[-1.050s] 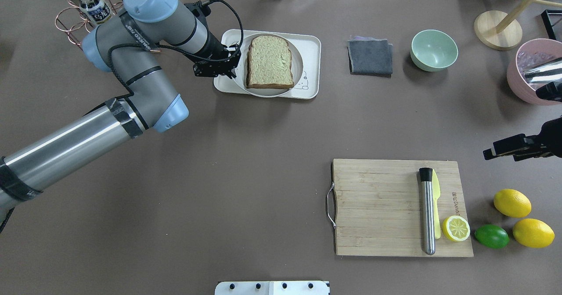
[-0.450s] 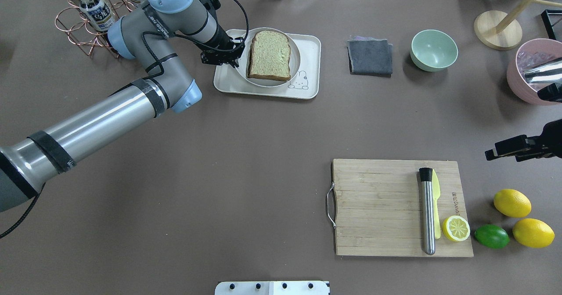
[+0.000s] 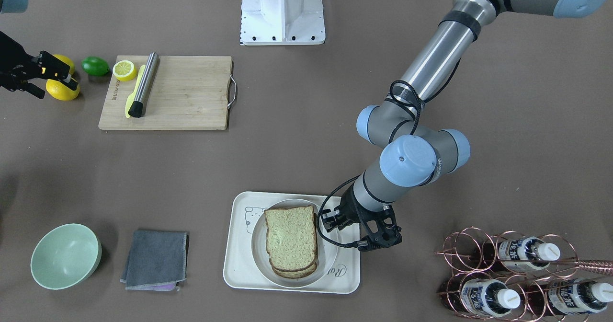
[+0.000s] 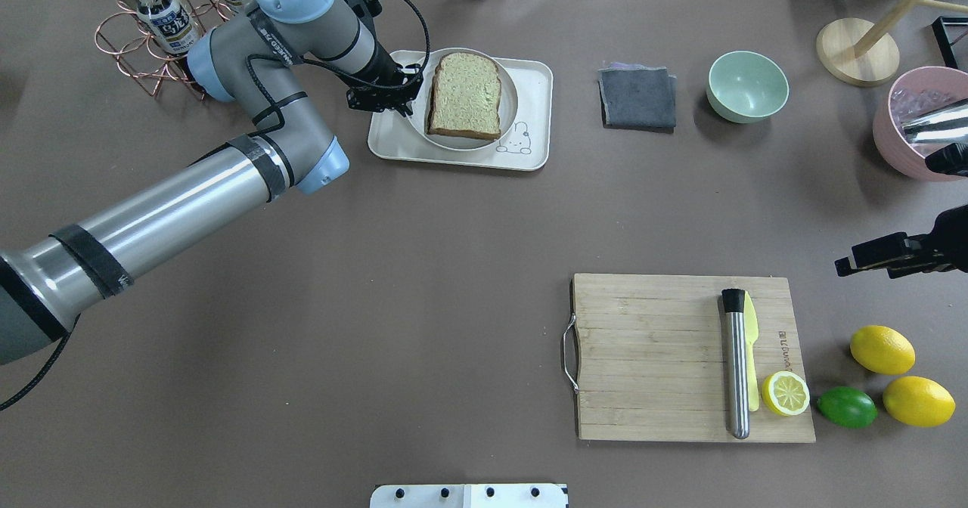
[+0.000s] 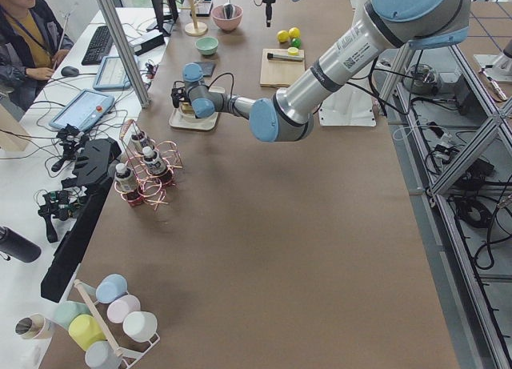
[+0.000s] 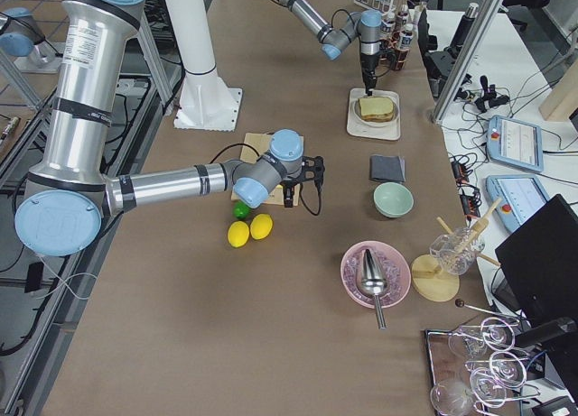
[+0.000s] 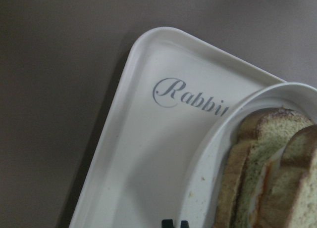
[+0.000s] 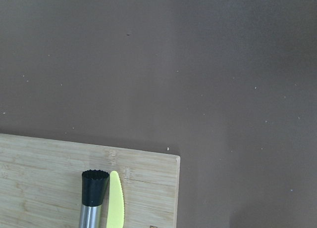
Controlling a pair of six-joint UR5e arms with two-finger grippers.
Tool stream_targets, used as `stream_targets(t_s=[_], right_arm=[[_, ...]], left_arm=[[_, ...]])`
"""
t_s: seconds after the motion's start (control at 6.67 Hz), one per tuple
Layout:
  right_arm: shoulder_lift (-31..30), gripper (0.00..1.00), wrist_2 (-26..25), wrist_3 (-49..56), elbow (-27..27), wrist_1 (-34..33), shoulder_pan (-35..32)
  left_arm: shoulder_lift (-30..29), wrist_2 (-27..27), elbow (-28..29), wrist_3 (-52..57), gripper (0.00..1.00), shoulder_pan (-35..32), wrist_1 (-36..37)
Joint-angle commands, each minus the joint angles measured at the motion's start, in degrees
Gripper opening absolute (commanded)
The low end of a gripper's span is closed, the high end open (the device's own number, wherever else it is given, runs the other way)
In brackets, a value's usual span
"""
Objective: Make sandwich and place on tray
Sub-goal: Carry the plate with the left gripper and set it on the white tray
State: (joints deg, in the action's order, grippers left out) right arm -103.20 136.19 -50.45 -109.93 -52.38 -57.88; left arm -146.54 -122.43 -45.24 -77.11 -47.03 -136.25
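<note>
The sandwich (image 4: pixel 464 94) is two bread slices with white and orange egg showing between them in the left wrist view (image 7: pixel 262 188). It lies on a round white plate (image 4: pixel 454 144) that sits on the cream tray (image 4: pixel 533 77) at the table's far side. My left gripper (image 4: pixel 406 106) is at the plate's left rim and looks shut on it; it also shows in the front view (image 3: pixel 328 221). My right gripper (image 4: pixel 843 264) is open and empty above the table, right of the cutting board.
A wooden cutting board (image 4: pixel 650 357) carries a metal rod (image 4: pixel 736 364), a yellow knife and a lemon half. Lemons (image 4: pixel 882 349) and a lime lie to its right. A grey cloth (image 4: pixel 639 98), green bowl (image 4: pixel 747 86), pink bowl (image 4: pixel 907 126) and bottle rack (image 4: pixel 144 32) line the far edge.
My left arm has swung farther out and lowered the plate with the sandwich onto the tray, uncovering the rabbit drawing. Over the last half second it has barely moved. The right arm is still.
</note>
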Motion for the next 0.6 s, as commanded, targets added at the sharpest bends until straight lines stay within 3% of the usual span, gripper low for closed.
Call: stream_targets(t_s=[0.0,0.15,0.3,0.45], right_arm=[[0.4,1.00,0.0,0.1,0.0,0.0,-0.1],[0.2,1.00,-0.4,0.1,-0.3,0.0,-1.1],[-0.1,1.00,-0.2,2.3,0.0,-0.1,-4.0],[-0.2,1.00,0.5,5.7,1.2,-0.4,-7.4]], left_arm=[[0.2,0.3,-2.5,-0.2,0.83,-1.2,-0.2],[1.2,0.1,-7.4,-0.1,0.89,-3.0,2.9],[7.6,-0.4,-18.8,5.0,0.90,-4.5,12.3],[13.2,-3.8,-30.8,19.3,0.91,-7.8,27.6]])
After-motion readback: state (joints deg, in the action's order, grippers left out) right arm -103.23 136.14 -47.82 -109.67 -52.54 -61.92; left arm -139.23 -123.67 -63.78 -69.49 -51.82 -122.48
